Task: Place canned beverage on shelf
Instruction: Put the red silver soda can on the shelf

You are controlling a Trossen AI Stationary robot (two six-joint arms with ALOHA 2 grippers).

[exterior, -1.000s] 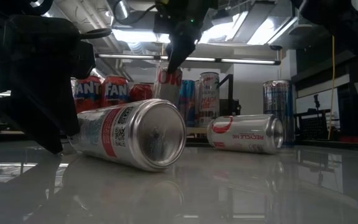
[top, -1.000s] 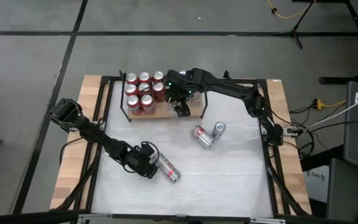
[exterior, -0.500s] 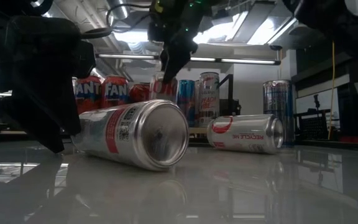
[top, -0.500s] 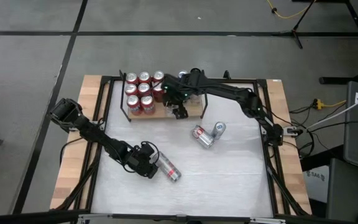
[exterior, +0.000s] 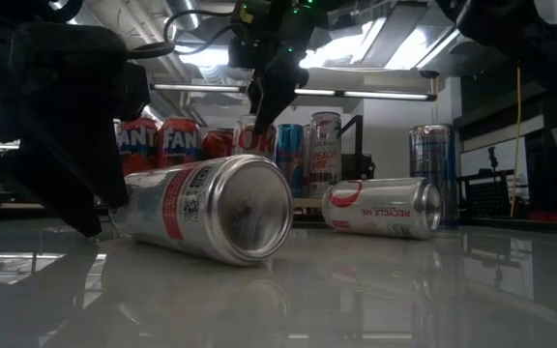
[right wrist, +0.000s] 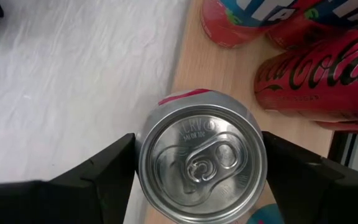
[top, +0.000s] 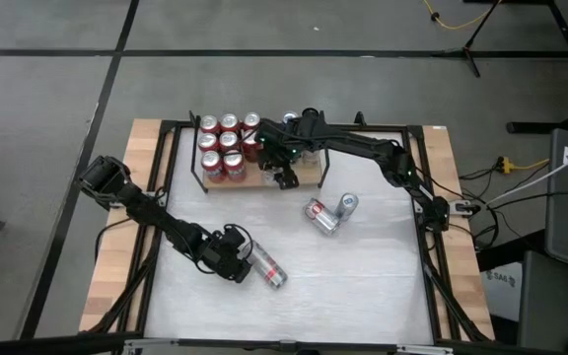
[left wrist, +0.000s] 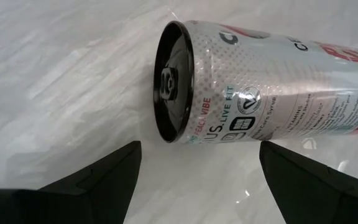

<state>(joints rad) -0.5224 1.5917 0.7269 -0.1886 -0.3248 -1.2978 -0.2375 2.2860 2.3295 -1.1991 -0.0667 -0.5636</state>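
The right gripper [right wrist: 197,180] hung over the shelf [top: 309,175], its jaws spread either side of an upright can [right wrist: 202,163] that stood on the wood beside the red cans [top: 225,143]; whether the pads pressed it could not be told. The left gripper [left wrist: 194,180] sat low on the table [top: 363,276], jaws released, facing the dark top of a fallen can [left wrist: 260,93] just ahead; its long axis ran away from the jaws, so the left arm was nearer
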